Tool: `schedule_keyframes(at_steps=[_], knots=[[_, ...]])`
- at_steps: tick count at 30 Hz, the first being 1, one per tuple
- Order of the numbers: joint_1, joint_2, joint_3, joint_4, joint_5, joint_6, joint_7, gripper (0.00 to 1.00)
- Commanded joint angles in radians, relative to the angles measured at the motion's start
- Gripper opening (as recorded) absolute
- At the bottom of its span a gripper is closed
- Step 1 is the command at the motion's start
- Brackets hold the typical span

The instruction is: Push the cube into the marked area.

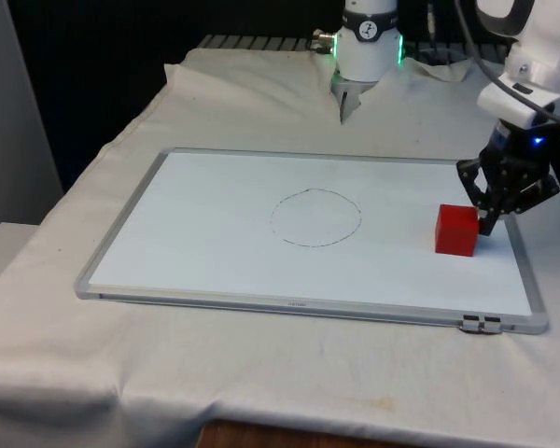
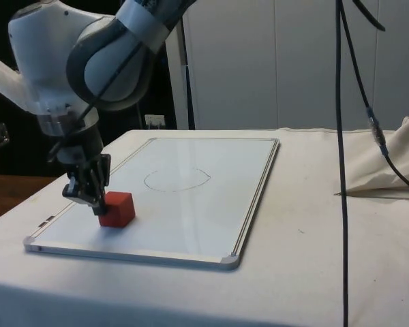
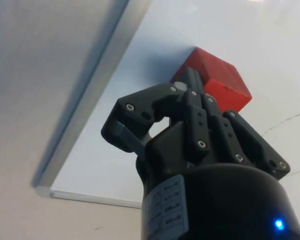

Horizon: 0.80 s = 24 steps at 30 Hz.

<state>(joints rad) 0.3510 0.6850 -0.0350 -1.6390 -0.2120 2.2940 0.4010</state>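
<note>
Red cube [image 1: 456, 230] on whiteboard [image 1: 215, 233], closed empty gripper [image 1: 490, 224] touching it, drawn circle [image 1: 315, 217] well apart.

White arm bent low, gripper [image 1: 488, 222] down, fingers pressed together

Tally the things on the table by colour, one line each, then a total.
Red: 1, the cube
White: 2, the whiteboard with the drawn circle, and the cloth under it
Total: 3
</note>
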Motion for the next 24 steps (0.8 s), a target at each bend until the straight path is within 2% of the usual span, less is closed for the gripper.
schedule_keyframes(at_steps=[1,5,6,7,14,15,16,23,24], knots=[[0.007,0.003,-0.010,0.007,-0.017,-0.015,0.012,0.00],[0.006,0.003,-0.013,0.009,-0.045,-0.031,0.023,0.00],[0.000,0.000,-0.005,0.002,-0.036,-0.019,0.017,0.00],[0.005,0.003,-0.015,0.009,-0.059,-0.039,0.029,0.00],[0.005,0.001,-0.021,0.011,-0.103,-0.072,0.045,0.00],[0.000,0.000,-0.014,0.008,-0.096,-0.063,0.039,0.00],[0.005,0.000,-0.022,0.011,-0.109,-0.077,0.046,0.00],[0.005,0.000,-0.031,0.015,-0.161,-0.122,0.062,0.00],[0.000,0.000,-0.024,0.013,-0.150,-0.110,0.056,0.00]])
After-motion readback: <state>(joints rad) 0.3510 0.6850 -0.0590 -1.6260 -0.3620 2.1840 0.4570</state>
